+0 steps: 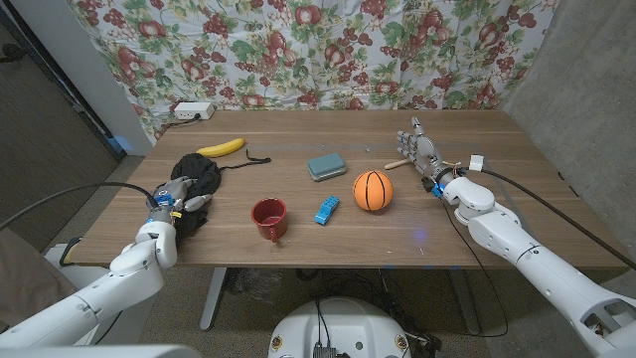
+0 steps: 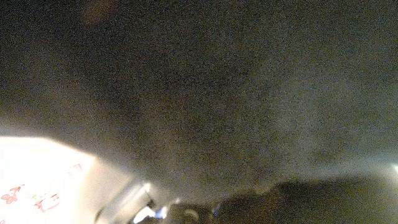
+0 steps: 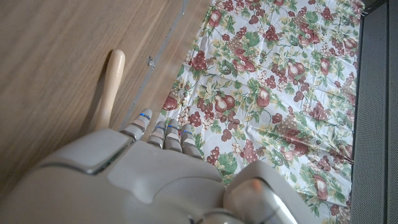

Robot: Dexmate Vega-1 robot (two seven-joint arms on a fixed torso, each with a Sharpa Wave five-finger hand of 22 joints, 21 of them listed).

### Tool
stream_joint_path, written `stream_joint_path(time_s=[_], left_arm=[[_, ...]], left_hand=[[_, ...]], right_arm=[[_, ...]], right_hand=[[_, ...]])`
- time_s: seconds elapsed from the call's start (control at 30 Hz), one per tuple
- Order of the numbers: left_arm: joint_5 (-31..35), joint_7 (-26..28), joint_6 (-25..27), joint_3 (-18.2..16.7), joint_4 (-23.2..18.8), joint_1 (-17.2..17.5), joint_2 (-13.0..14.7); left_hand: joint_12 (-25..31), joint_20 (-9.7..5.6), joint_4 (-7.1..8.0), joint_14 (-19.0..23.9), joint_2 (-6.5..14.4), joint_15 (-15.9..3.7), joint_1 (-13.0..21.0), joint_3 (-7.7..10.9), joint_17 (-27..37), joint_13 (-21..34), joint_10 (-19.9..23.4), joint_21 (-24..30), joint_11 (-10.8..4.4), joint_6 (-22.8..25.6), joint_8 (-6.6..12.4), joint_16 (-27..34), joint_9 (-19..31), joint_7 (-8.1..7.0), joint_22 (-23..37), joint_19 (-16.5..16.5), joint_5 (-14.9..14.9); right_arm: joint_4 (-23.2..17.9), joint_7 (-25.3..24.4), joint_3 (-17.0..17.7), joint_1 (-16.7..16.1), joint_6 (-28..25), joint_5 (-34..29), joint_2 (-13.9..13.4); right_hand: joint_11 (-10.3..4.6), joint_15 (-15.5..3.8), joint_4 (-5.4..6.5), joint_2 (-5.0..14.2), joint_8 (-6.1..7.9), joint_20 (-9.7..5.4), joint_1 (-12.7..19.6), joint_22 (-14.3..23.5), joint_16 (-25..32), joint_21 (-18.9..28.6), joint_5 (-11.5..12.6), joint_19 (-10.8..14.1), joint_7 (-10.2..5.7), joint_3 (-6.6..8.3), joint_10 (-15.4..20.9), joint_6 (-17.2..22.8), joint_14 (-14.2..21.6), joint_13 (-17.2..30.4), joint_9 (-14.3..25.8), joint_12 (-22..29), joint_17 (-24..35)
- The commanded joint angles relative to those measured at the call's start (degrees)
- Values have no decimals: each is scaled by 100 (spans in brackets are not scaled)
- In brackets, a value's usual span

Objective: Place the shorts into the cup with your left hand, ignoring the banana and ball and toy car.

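Observation:
The black shorts [image 1: 199,175] lie bunched on the left part of the wooden table [image 1: 298,249], with a drawstring trailing toward the banana. My left hand [image 1: 179,200] sits on the near side of the heap, its fingers still partly open, closing on the fabric. Dark, blurred cloth [image 2: 205,93] lies close against the left wrist camera. The red cup [image 1: 269,219] stands upright to the right of the shorts, a short way from the hand, with nothing visible inside. My right hand [image 1: 419,151] stands at the far right of the table with its fingers [image 3: 163,134] apart, holding nothing.
A banana [image 1: 221,147] lies behind the shorts. A teal block [image 1: 326,166], a blue toy car [image 1: 326,209] and an orange ball [image 1: 373,190] sit mid-table. A wooden stick [image 3: 111,84] lies by my right hand. A white power strip [image 1: 192,110] rests at the back left.

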Motion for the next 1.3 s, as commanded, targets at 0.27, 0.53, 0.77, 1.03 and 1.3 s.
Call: stream_joint_path(time_s=[0.27, 0.53, 0.77, 1.03, 1.3], left_arm=[[-18, 195, -73, 8, 94, -6, -107], [72, 197, 110, 82, 109, -90, -194], [88, 197, 130, 101, 159, -156, -234], [85, 277, 22, 116, 228, -211, -286], [114, 486, 9, 109, 292, -257, -431]], left_hand=[[394, -874, 19, 900, -25, -791, 601, 205, 139, 176, 824, 538, -136, 397, 236, 180, 162, -4, 147, 1226, -151], [715, -1019, -100, 1624, 288, -968, 2184, 832, 473, 482, 1206, 1198, -168, 635, 425, 395, 303, 62, 590, 1663, -454], [1072, -1216, -41, 2122, 397, -1028, 3113, 994, 897, 784, 1644, 1867, -154, 937, 694, 651, 463, 568, 1093, 1830, -969], [1509, -1196, -37, 2929, 791, -1094, 3920, 705, 1559, 1264, 1930, 2683, -155, 767, 868, 1140, 791, 769, 1541, 1799, -1483], [2178, -1192, -9, 3008, 1254, -1088, 5162, -137, 2811, 2226, 2188, 4390, -129, 1148, 1414, 1750, 1604, 923, 2456, 1040, -1400]], right_arm=[[50, -8, -29, 63, -41, -19, 37], [120, 40, -54, 143, -42, -33, 65], [183, 77, -65, 205, -53, -23, 94], [228, 94, -60, 235, -46, -24, 101], [257, 95, -44, 242, -38, -11, 104]], right_hand=[[12, -33, 21, 27, 25, 42, -29, 16, 8, -24, 6, 21, 10, -31, 12, 48, 11, 10, 22, 36, 13], [10, -27, 22, 27, 26, 45, -28, 16, 7, -25, 5, 19, 13, -30, 12, 52, 8, 10, 22, 35, 13], [7, -29, 23, 29, 25, 46, -28, 16, 6, -25, 4, 17, 11, -30, 14, 51, 6, 10, 22, 36, 13], [11, -30, 24, 32, 39, 44, -28, 16, 6, -24, 3, 18, 8, -29, 22, 88, 5, 10, 22, 39, 13], [7, -32, 24, 36, 43, 39, -26, 17, 5, -24, 2, 18, 7, -26, 25, 104, 2, 10, 22, 39, 13]])
